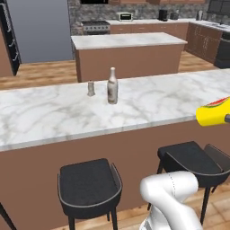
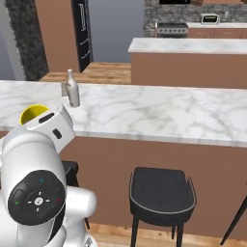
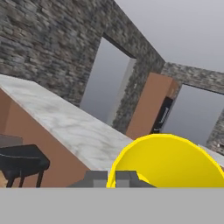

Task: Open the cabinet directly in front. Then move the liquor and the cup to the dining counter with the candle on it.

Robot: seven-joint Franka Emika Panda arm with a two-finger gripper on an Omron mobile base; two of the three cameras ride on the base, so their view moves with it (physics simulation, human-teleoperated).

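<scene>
Yellow and filling the foreground of the hand view, the cup sits pinched at its rim between the gripper fingers, which are pressed tight on it. From the left base view it lies tipped on its side over the near edge of the dining counter, red mark upward. Farther along the marble top, the liquor stands upright just beside the small candle, with dark stools below.

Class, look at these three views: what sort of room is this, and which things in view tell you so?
Most likely a home kitchen with a dining area: a stove and toaster oven along the back wall, a marble-topped island, and a long dining counter with dark stools.
</scene>
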